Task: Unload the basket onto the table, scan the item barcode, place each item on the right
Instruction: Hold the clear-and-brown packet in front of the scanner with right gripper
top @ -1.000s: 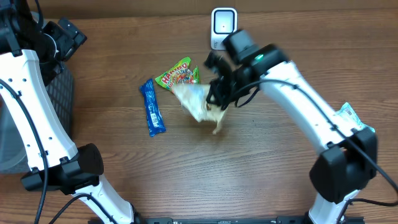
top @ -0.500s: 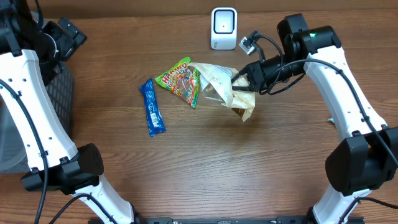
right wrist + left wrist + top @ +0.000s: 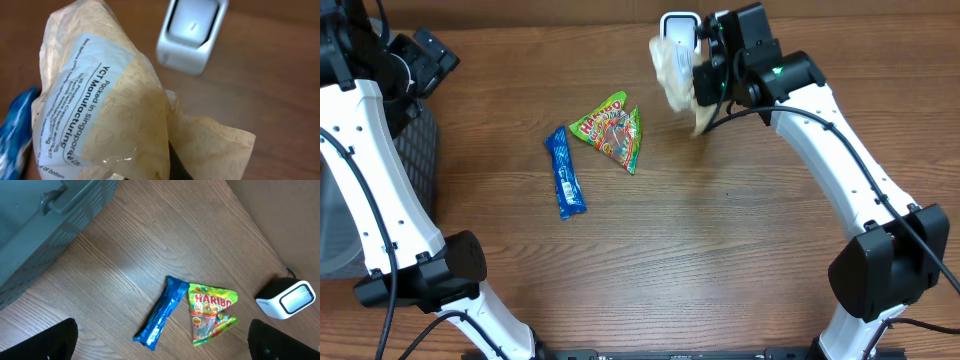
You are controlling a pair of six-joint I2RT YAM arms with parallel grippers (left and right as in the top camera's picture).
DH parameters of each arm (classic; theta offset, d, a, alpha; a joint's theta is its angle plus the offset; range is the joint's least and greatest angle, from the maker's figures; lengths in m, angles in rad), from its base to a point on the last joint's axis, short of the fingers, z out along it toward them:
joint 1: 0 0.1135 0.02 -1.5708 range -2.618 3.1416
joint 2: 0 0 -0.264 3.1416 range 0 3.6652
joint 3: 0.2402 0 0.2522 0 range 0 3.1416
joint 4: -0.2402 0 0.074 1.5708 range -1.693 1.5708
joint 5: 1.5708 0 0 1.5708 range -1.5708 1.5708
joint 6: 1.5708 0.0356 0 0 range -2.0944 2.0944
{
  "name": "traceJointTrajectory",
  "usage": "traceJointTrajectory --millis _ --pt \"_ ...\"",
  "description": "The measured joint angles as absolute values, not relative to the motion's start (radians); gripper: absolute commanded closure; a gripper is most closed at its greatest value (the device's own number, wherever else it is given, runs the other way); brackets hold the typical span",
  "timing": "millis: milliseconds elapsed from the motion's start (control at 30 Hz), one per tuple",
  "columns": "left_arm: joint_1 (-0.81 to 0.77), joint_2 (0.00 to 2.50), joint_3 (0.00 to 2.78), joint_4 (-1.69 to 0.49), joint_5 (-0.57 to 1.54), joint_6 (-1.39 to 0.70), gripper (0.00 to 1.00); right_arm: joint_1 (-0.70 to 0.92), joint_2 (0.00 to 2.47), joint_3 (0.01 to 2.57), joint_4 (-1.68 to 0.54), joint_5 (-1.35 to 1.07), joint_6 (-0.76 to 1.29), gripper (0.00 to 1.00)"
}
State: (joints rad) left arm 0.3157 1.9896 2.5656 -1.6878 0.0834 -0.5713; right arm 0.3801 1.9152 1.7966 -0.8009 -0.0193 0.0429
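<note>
Swung from mid-table to the far edge since the earlier frames, the right arm now holds the packet [image 3: 672, 62] raised in front of the scanner [image 3: 678, 24]. The bar [image 3: 565, 172] and the Haribo bag [image 3: 612, 128] lie where they lay before.

Far left: a grey slatted basket [image 3: 55, 225] stands at the table's [image 3: 720, 260] left edge. The left gripper [image 3: 162, 342] hangs high over that far-left corner, jaws spread wide and holding nothing. Its dark fingertips [image 3: 55, 340] show at the lower corners of the left wrist view.

Left of centre: the blue bar lies flat on the wood, its long axis running near to far. The Haribo bag lies just to its right, flat, printed face up, in green, red and yellow. Whether the two wrappers touch cannot be told.

Far centre: the white scanner stands upright at the table's far edge, its dark window facing up.

Right of centre: the packet, tan and crinkled, is clear of the table. From overhead its upper part overlaps the scanner's lower half. In the right wrist view the scanner sits blurred beyond it, apart. A white label reading "Packed in Singapore" and "YCT Manufacturing" faces the wrist camera. The right gripper [image 3: 704, 80] is clamped on the packet's right side, a dark finger showing under the folds.
</note>
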Motion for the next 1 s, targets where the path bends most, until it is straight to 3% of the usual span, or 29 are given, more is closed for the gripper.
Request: traceJointTrajectory --millis 200,500,1000 --pt "0.316 1.990 2.566 -1.687 0.083 -0.571 0.00 0.373 1.993 1.798 -0.578 0.120 0.086 0.97" --pt "0.316 1.990 2.566 -1.688 0.083 -0.571 0.00 0.372 2.193 1.798 -0.380 0.119 0.157 0.97" --pt "0.316 1.990 2.566 -1.687 0.083 -0.571 0.00 0.372 2.233 1.798 -0.385 0.092 0.247 0.96"
